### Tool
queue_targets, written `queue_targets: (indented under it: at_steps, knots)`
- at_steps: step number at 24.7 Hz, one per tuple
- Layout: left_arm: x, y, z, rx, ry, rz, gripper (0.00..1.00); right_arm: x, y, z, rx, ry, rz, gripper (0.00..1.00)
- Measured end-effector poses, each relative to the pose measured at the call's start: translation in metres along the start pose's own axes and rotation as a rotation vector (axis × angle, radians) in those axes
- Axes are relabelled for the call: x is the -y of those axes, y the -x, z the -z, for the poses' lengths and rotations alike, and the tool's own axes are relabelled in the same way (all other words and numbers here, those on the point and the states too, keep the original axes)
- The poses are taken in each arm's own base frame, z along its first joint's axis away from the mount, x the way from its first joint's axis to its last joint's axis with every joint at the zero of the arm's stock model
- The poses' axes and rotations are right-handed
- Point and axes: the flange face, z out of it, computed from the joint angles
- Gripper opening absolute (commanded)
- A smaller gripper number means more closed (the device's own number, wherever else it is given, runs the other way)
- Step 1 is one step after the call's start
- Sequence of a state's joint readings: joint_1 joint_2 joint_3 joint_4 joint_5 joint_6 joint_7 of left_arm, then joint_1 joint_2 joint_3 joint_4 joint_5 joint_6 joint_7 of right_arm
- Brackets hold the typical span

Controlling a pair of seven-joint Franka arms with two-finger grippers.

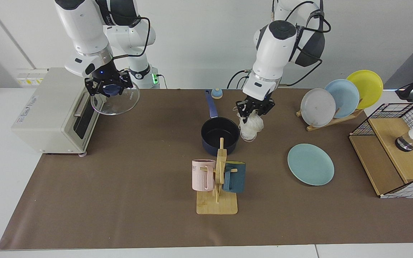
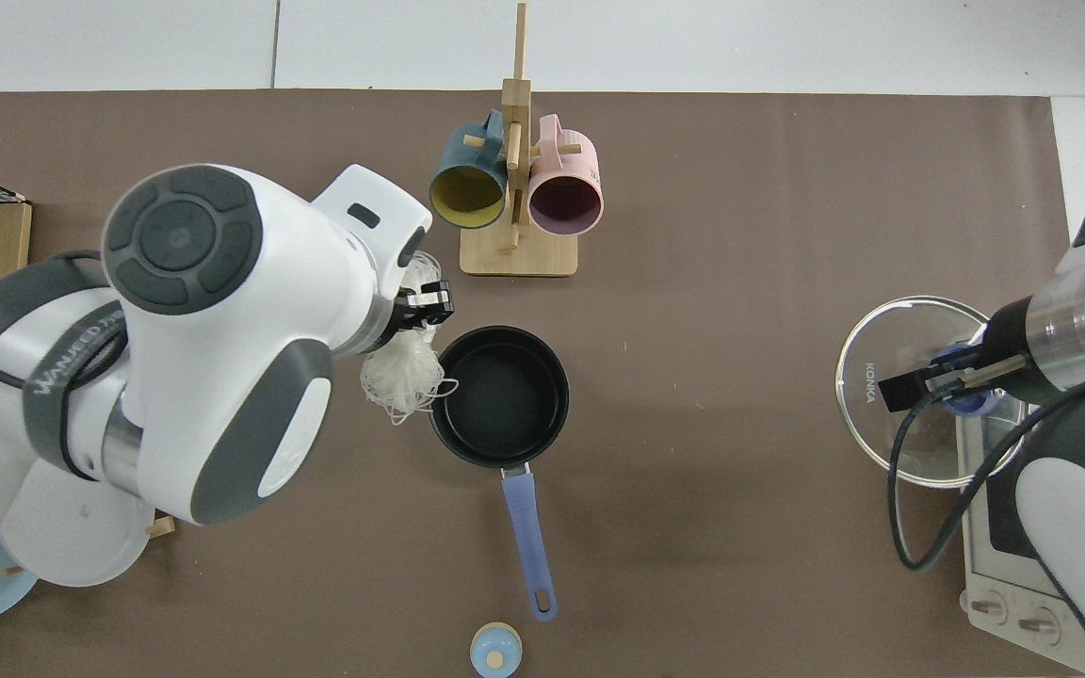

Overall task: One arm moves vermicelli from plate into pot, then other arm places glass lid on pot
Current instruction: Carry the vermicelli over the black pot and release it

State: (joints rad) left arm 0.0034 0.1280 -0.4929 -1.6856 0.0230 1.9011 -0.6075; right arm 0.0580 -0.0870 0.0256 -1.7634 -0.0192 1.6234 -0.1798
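Both arms: glossy white shells, dark grey joint caps and bands. Black cables loop along the upper links. Left gripper (image 1: 255, 108) and right gripper (image 1: 108, 87) black; a blue light above the right one. Green lights at both bases.

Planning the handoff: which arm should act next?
Left. Its pincer holds the vermicelli beside the pot, not yet in it. The right pincer holds the glass lid farther off.

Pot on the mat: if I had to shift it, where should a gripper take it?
Probably by the long blue handle, coming from above. It lies flat, sticks out from the pot toward the table edge and stands clear of the vermicelli hanging beside the rim.
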Motion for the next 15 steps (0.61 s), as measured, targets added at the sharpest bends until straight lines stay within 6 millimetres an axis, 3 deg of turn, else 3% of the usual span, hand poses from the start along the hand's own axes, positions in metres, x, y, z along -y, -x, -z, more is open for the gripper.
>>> queue_targets:
  at_steps: [9,15]
  knots:
    - [-0.036,0.039,-0.046,0.023,0.013,-0.07,0.0,-0.003,-0.011,-0.014,0.006,-0.002,-0.001,0.0]
    - [-0.054,0.065,-0.087,0.021,0.031,-0.074,0.0,-0.003,-0.014,-0.015,-0.007,0.0,-0.003,0.0]
